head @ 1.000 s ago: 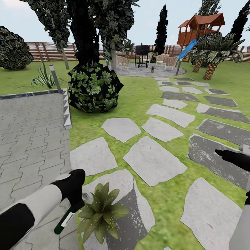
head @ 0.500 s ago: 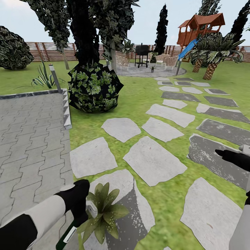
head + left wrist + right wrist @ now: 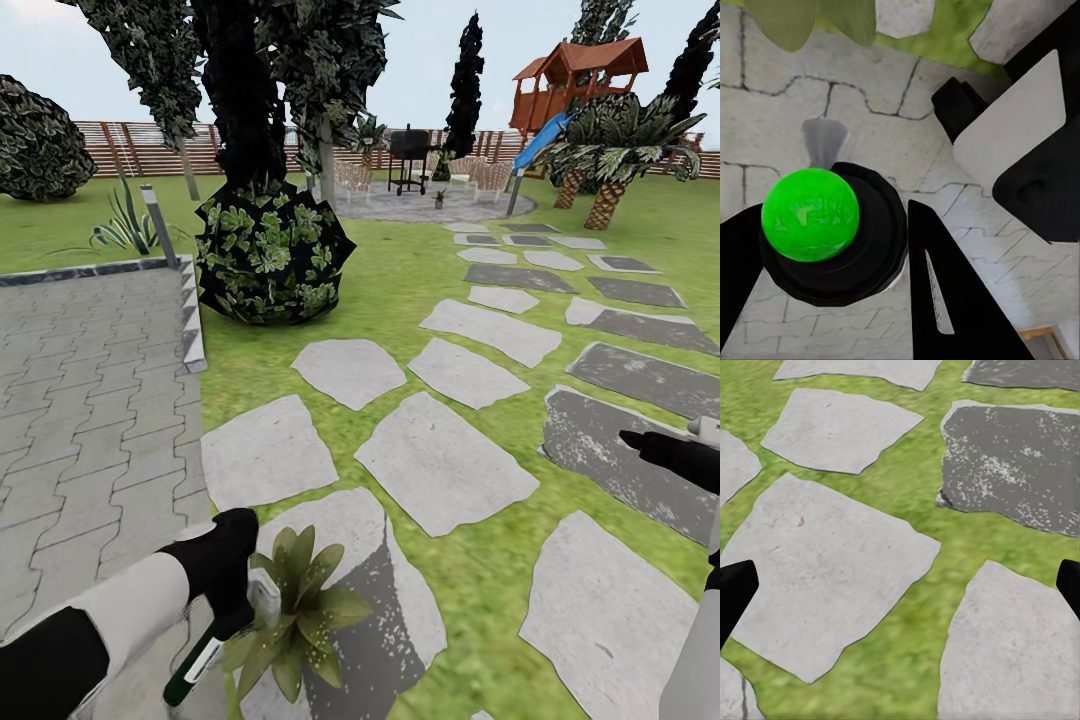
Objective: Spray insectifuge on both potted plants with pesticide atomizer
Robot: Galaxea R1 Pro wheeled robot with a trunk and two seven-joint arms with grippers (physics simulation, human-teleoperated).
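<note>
The left gripper (image 3: 232, 600) was clamped on the atomizer (image 3: 196, 660), low in the lower left of the head frame. The bottle hung tilted, its dark green base toward the bottom edge and its whitish head (image 3: 264, 590) up against the near plant (image 3: 295, 610). In the left wrist frame the black fingers (image 3: 952, 300) flanked the bottle's round body, seen from above with a bright green knob on top at centre left. The nozzle touched or sat just beside the leaves; which way it faced could not be told.

From there the likely failure was partial cover: at such close range, spray would probably wet only the nearest leaves, and a nozzle aimed off would hit the stepping stone (image 3: 390, 600) instead. The tilted bottle might also slip in the grip. No second rosette could be picked out with confidence, so half the task looked undone.

The left arm (image 3: 100, 620) reached in from the lower left corner, forearm angled toward the plant, wrist bent downward. The right gripper (image 3: 660, 447) hung at the right edge over grass and stones, its fingertips (image 3: 735, 585) spread wide and holding nothing.
</note>
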